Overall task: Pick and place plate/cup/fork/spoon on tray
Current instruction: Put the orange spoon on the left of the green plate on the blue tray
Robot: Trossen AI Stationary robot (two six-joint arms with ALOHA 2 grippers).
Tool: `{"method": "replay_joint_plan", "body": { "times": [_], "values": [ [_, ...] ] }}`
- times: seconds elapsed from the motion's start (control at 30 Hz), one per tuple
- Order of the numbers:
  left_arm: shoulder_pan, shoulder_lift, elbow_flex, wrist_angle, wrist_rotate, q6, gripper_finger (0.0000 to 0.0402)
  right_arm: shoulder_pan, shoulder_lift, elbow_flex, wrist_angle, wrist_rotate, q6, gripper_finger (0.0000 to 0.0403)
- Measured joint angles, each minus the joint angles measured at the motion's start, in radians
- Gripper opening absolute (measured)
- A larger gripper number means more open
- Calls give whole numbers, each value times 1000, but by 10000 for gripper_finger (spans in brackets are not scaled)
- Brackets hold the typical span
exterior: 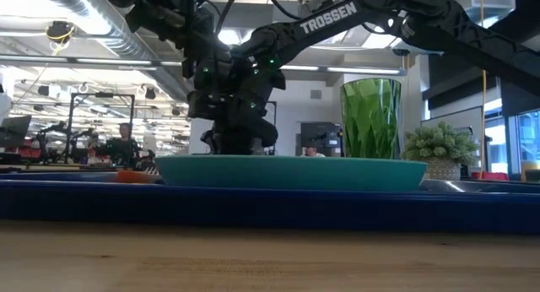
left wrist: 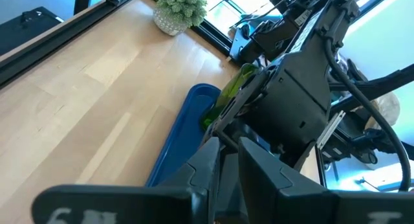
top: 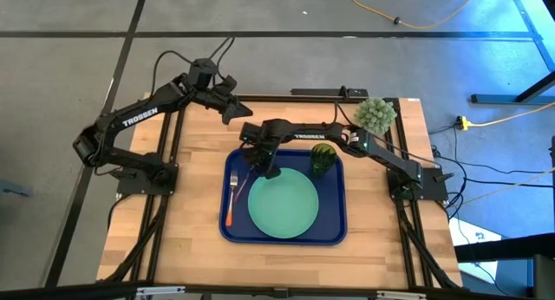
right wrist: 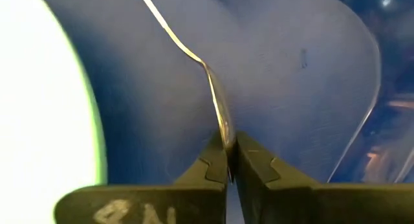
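Right gripper (right wrist: 229, 160) is down in the tray (top: 334, 231), fingers pinched almost together on the thin metal edge of the spoon (right wrist: 217, 101), which lies just left of the plate (top: 284, 205). The cup (top: 323, 159) stands by the tray's far rim. Left gripper (left wrist: 226, 162) hovers over the table's far edge, its fingers nearly closed on nothing.

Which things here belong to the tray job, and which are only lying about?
Job: tray, plate, cup, fork, thin metal utensil pinched in the right claw.
Lying about: spiky plant, yellow cable on the floor.
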Motion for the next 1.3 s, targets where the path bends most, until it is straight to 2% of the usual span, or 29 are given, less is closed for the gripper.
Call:
{"method": "replay_joint_plan", "body": {
  "times": [0.3, 0.7, 0.97, 1.3],
  "values": [
    [0, 0, 0, 0, 0, 0, 51, 0, 0, 29, -66, 3, -120, 14],
    [0, 0, 0, 0, 0, 0, 51, 0, 0, 30, -52, 11, -109, 73],
    [0, 0, 0, 0, 0, 0, 51, 0, -1, 34, -63, 14, -89, 79],
    [1, 0, 2, 3, -3, -1, 51, -4, -3, 151, -87, 15, -59, 80]
  ]
}}
